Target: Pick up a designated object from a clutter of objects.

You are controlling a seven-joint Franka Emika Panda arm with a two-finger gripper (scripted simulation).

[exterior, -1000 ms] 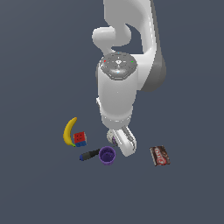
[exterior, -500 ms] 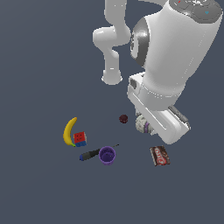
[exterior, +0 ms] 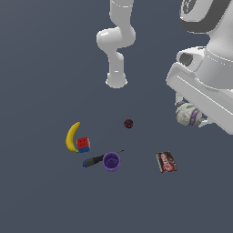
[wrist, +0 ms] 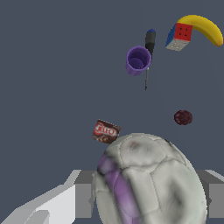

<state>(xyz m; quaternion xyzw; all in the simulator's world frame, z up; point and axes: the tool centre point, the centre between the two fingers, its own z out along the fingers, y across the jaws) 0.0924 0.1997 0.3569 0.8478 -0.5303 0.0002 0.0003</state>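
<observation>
Now, ball (wrist: 151,181): whitish-grey with purple markings, held off the floor at the exterior view's right, well above the snack box (exterior: 166,161)
Handling: probably light, round and slippery; best squeezed across its widest part
Gripper (exterior: 193,116): pinching the ball on both sides
Change: half a second ago ball and arm sat lower, nearer the maroon fruit (exterior: 128,123); clutter unmoved

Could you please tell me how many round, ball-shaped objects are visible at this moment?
2. The whitish ball with purple markings sits in the gripper, at the exterior view's right. The dark maroon fruit lies alone on the floor, above the purple cup in that picture. Nothing else looks round.
</observation>
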